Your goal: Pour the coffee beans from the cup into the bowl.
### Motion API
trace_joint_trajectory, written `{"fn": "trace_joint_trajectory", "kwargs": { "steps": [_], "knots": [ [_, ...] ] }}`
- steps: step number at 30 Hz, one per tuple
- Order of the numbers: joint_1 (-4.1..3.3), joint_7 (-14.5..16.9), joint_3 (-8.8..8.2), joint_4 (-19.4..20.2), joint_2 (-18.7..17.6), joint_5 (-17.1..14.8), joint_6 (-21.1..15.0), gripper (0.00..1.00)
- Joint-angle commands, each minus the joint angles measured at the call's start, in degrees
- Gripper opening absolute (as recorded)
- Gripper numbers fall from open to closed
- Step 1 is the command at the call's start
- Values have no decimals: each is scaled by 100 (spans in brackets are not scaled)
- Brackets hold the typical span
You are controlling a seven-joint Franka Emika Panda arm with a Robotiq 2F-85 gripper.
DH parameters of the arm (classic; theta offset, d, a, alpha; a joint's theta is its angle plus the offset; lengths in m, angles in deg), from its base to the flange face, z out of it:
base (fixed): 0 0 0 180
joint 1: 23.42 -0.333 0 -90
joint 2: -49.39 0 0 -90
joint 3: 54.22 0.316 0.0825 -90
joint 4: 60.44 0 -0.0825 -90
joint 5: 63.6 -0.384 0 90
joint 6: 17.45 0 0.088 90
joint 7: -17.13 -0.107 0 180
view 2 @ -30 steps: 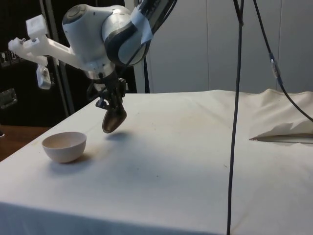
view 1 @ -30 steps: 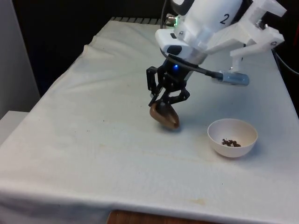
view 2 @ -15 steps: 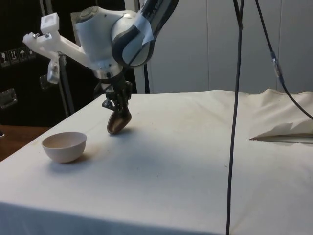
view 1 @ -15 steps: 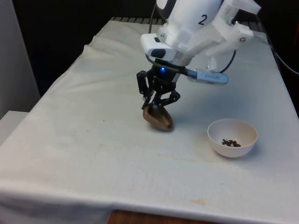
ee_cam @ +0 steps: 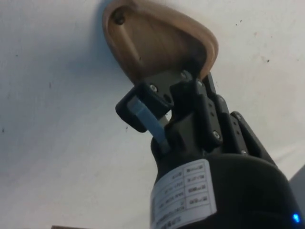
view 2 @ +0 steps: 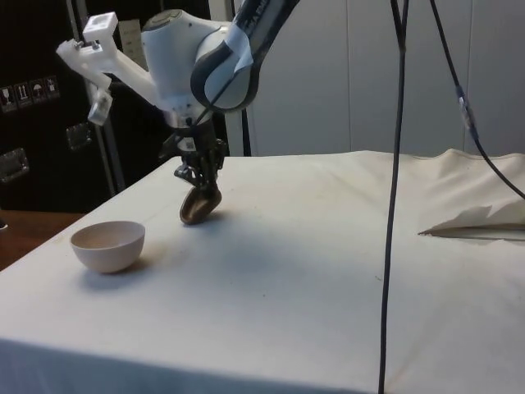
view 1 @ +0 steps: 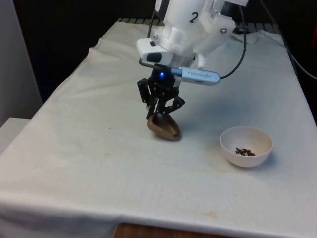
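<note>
One brown cup (view 1: 163,128), clenched at its rim by the pincer (view 1: 159,113), hung tilted with its base touching or just above the desk (view 1: 74,148), well apart from the bowl (view 1: 246,146) at the front view's right holding beans (view 1: 244,151).

gripper (view 1: 159,115) w/ tilted brown cup (view 1: 163,127) moved toward front view's left, away from bowl (view 1: 246,146), lower to cloth.

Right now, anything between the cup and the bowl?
Nothing: in the front view, bare white cloth separates the brown cup, held by the tool, from the bowl.
</note>
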Motion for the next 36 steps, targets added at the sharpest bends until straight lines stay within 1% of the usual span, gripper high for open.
{"fn": "trace_joint_trajectory", "kwargs": {
  "steps": [1, 2, 3, 5, 6, 9, 10, 11, 12, 13, 14, 16, 17, 19, 20, 21, 22, 28, 29, 30, 31, 33, 36],
  "knots": [
    [86, 115, 52, 86, 40, -120, -155, 2],
    [0, 46, -17, 11, 0, -63, -40, 2],
    [86, 160, 34, 92, 40, -178, -183, 2],
    [80, 258, 0, 115, 40, -298, -246, 2],
    [86, 355, -29, 132, 46, -413, -304, 2],
    [92, 510, -74, 166, 46, -602, -395, 2],
    [0, 453, -155, 92, 6, -550, -292, 2],
    [86, 561, -92, 178, 52, -665, -424, 2],
    [80, 665, -132, 206, 57, -785, -476, 2],
    [74, 710, -149, 212, 57, -837, -493, 3],
    [69, 745, -160, 218, 57, -888, -510, 7],
    [57, 819, -183, 223, 57, -968, -527, 16],
    [57, 842, -189, 229, 57, -1003, -539, 23],
    [52, 888, -206, 235, 57, -1054, -556, 34],
    [52, 911, -212, 241, 63, -1083, -561, 44],
    [0, 871, -258, 166, 17, -1054, -476, 50],
    [46, 922, -212, 241, 63, -1100, -567, 50],
    [46, 963, -223, 246, 63, -1140, -579, 81],
    [46, 963, -229, 246, 63, -1146, -573, 91],
    [0, 917, -269, 178, 23, -1100, -487, 96],
    [52, 974, -229, 275, 92, -1146, -573, 96],
    [57, 980, -241, 321, 149, -1152, -567, 100],
    [46, 991, -264, 418, 246, -1152, -567, 100]
  ]
}}
